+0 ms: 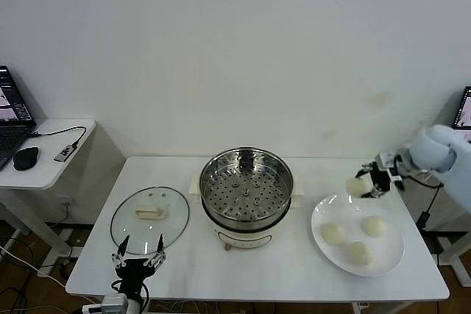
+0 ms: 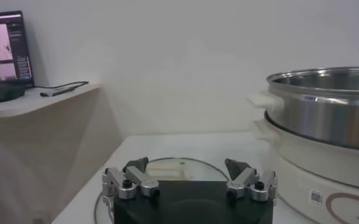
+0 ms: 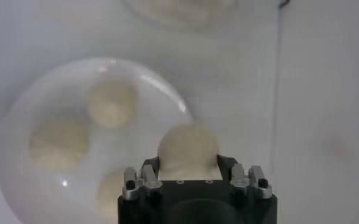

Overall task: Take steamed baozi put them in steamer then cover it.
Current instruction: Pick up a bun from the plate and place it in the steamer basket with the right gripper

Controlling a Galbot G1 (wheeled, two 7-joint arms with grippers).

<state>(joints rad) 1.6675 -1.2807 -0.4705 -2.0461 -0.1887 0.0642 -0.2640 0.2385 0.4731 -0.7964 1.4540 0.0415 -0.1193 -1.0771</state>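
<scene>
Right end effector [image 1: 366,183] gripping smooth, seemingly doughy bun [image 1: 357,187]

Right gripper [image 1: 366,182]: raised at right side, arm reaching in from right, jaws clamped on bun [image 1: 357,187]. Left gripper [image 1: 137,252]: low at front left, jaws spread wide, idle.

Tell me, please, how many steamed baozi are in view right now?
4. Three baozi lie on the white plate: and. The fourth is held by the right gripper, above the plate's far edge.

The steamer [image 1: 246,195] stands mid-table, the cover [image 1: 149,216] lying left, the plate [image 1: 390,255] with three baozi [image 1: 358,253] right.
</scene>
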